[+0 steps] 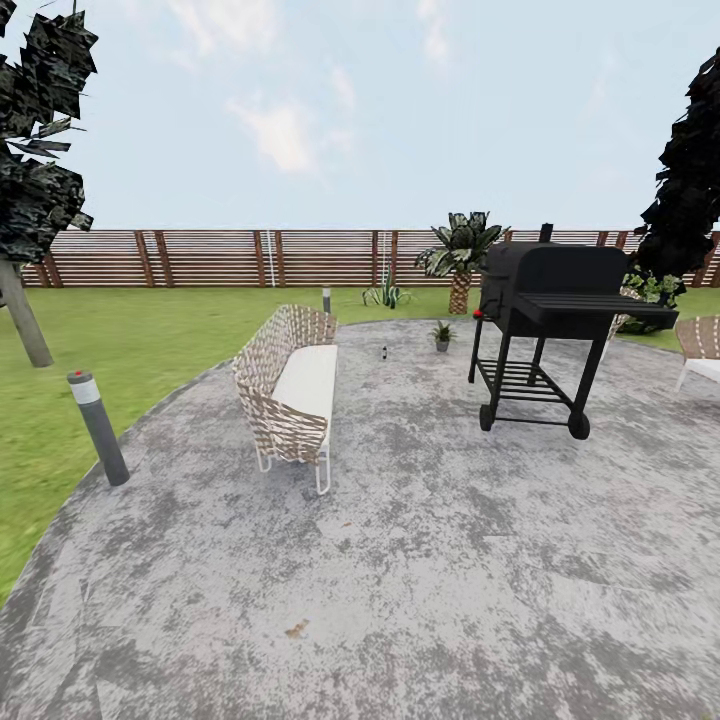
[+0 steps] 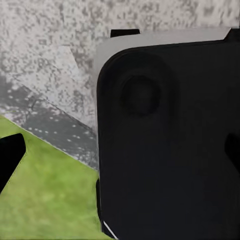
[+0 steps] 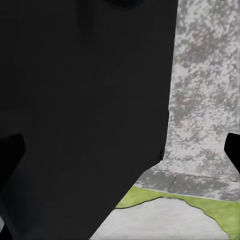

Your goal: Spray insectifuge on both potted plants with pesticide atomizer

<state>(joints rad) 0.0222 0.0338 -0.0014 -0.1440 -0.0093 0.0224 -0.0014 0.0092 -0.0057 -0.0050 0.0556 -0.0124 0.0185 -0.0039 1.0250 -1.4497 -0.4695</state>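
Observation:
The pesticide atomizer (image 1: 384,352) stands far off as a tiny dark bottle on the garden's grey paved patio (image 1: 420,560), between the wicker sofa and the grill. A potted plant (image 1: 441,335), a low green rosette in a small grey pot, sits just to its right near the patio's far edge. Insectifuge is out of view. My left gripper (image 2: 120,155) is open, its dark fingertips (image 2: 10,157) far apart, with a black part of my own body in front of it. My right gripper (image 3: 120,155) is open in the same way, above paving and a strip of grass.
A wicker sofa (image 1: 290,385) with a white cushion stands at centre left, a black wheeled grill (image 1: 550,320) at centre right, a wicker chair (image 1: 700,345) at the right edge. Grey bollard lamps (image 1: 98,425) edge the patio. Lawn (image 1: 130,350), palm (image 1: 460,260) and fence (image 1: 220,258) lie beyond.

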